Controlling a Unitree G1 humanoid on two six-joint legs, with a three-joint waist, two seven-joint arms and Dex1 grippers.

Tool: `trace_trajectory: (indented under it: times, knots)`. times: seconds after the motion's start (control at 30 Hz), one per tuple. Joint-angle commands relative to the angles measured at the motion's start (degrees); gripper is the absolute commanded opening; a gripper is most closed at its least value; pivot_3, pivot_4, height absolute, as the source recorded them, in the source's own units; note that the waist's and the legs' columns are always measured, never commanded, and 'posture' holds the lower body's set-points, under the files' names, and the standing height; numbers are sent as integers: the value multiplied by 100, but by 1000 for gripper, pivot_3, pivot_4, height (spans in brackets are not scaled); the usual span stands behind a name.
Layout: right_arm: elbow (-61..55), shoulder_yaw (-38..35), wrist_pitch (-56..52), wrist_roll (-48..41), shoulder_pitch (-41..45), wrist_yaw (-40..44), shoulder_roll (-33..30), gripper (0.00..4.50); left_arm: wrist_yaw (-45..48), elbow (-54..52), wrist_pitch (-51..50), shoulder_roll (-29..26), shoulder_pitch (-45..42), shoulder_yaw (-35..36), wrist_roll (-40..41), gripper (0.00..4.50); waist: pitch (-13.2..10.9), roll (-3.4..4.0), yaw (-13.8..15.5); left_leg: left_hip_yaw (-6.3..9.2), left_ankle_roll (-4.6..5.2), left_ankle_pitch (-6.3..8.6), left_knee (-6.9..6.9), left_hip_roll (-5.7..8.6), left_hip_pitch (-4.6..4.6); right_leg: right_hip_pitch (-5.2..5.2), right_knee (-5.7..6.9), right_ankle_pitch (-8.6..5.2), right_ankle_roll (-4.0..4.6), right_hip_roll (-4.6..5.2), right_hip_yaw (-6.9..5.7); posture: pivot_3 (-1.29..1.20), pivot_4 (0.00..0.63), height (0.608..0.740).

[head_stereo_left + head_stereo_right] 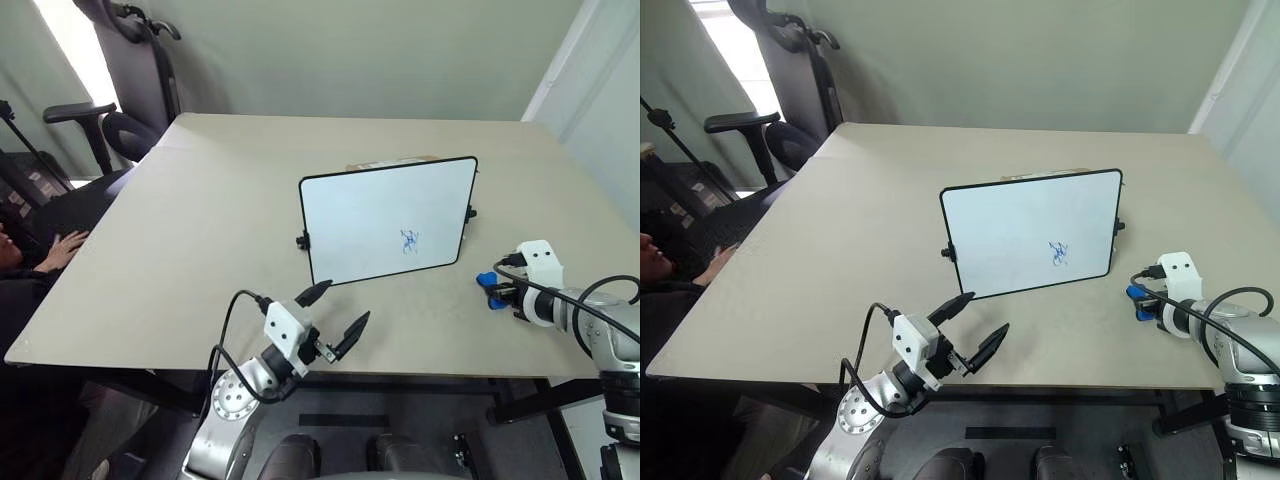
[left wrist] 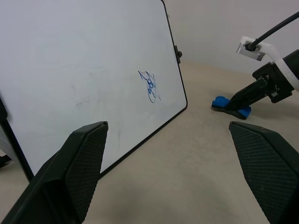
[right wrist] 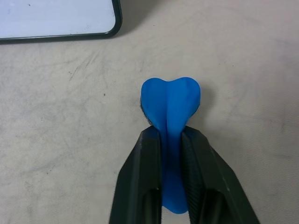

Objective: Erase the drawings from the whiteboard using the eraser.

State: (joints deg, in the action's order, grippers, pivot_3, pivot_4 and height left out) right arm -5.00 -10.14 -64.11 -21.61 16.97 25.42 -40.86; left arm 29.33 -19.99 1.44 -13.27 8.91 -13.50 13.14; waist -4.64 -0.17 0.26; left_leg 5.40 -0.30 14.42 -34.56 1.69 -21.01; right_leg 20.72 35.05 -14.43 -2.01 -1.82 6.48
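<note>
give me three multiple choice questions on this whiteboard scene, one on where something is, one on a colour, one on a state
1. Where is the eraser?
A. on the table by the whiteboard's lower right corner
B. on top of the whiteboard
C. on the office chair

2. What colour is the drawing on the whiteboard?
A. red
B. blue
C. green

3. How is the right pincer?
A. wide open above the board
B. shut on nothing
C. shut on the eraser

Answers:
1 A, the blue block lies on the table just right of the board's lower corner.
2 B, the small scribble is blue.
3 C, the right wrist view shows both black fingers pressed against the eraser's sides.
</note>
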Motion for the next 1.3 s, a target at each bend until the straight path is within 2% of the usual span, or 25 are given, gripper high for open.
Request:
trace_trajectory:
  times: [0.03,0.27,0.37,0.47,0.57,0.77,1.3]
  knots:
    - [-142,-41,76,86,29,21,-141,213,-35,-43,63,41,-58,-22,-56,4500,0,0,0,0,0,0,0,0,-1,0,0,0,0,0,0,0,150,736]
    - [-694,-284,263,-5,-122,86,-257,213,-22,34,75,78,-125,-11,-66,4500,-1,3,2,0,0,0,0,0,-3,2,1,1,1,0,0,0,150,736]
    - [-1416,-296,462,-161,-206,203,-242,213,2,78,69,98,-173,-1,-65,4500,-1,5,2,0,0,0,1,0,-3,1,0,0,0,0,0,0,150,736]
    - [-2005,-362,463,-471,-102,202,21,213,18,108,71,114,-204,-5,-63,4500,-2,1,-21,-1,0,0,7,0,-6,-4,-1,-2,-2,-1,0,0,150,736]
    - [-2239,-59,509,-468,183,-17,389,213,29,142,92,128,-223,-5,-61,4500,-5,-3,-44,-1,4,-2,11,0,1,-7,-2,-14,10,-2,0,0,150,736]
    - [-1899,409,659,-263,667,-168,837,213,50,169,117,141,-243,-3,-57,4500,-5,-4,-33,0,39,-28,10,-2,2,12,-2,5,-10,-1,0,0,150,736]
    - [-423,1255,1342,486,1360,-312,1359,213,21,-67,102,55,-78,94,-18,4500,1,6,-59,0,5,-8,11,-2,0,17,-5,40,7,0,0,0,150,736]
